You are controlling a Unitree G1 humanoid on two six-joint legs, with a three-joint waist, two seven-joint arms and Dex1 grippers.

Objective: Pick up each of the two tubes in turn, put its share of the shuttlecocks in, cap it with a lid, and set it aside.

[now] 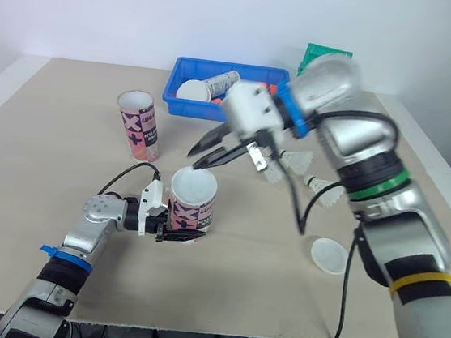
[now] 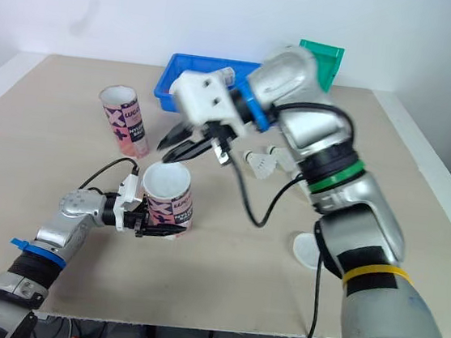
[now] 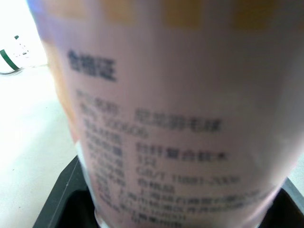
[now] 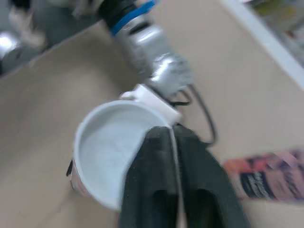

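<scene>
An upright pink-and-white tube [image 1: 192, 201] stands on the table with its white mouth facing up, and my left gripper [image 1: 184, 234] is shut on its base. The left wrist view shows its printed label [image 3: 175, 123] up close. My right gripper [image 1: 193, 158] hovers just above and behind the tube's rim, its black fingers [image 4: 161, 166] pressed together with nothing visible in them. A second open tube [image 1: 138, 124] stands at the back left. Several white shuttlecocks [image 1: 293, 161] lie to the right, and a white lid [image 1: 328, 254] lies flat near the front right.
A blue bin [image 1: 256, 75] at the back holds another tube lying down and a white disc. A green object [image 1: 324, 56] stands to the right of it. The table's front edge runs close below my left arm.
</scene>
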